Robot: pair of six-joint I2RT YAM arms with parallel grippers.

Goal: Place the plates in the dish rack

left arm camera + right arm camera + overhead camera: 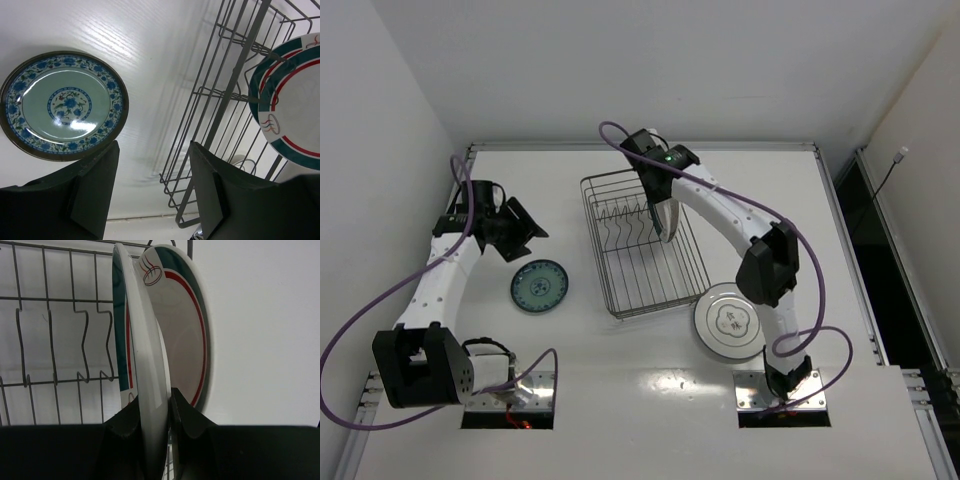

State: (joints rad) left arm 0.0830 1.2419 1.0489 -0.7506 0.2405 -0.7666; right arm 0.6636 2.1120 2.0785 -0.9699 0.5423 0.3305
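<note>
The dark wire dish rack [620, 290] stands mid-table. My right gripper [665, 228] reaches down into it, shut on the rim of a white plate with a teal rim [146, 355] that stands on edge among the prongs. Just beside it stands a second teal-and-red-rimmed plate [186, 325], also visible in the left wrist view [295, 100]. A small teal patterned plate [540, 285] [62, 105] lies flat left of the rack. The larger grey-white plate [730, 320] lies flat by the rack's near right corner. My left gripper [517, 230] [155, 190] hovers open and empty above the table, beyond the small plate.
The rack's wire side [225, 100] is close to the right of my left fingers [95, 190]. White walls close in the table at the left and back. The right arm's purple cable [720, 190] arcs over the rack's right side.
</note>
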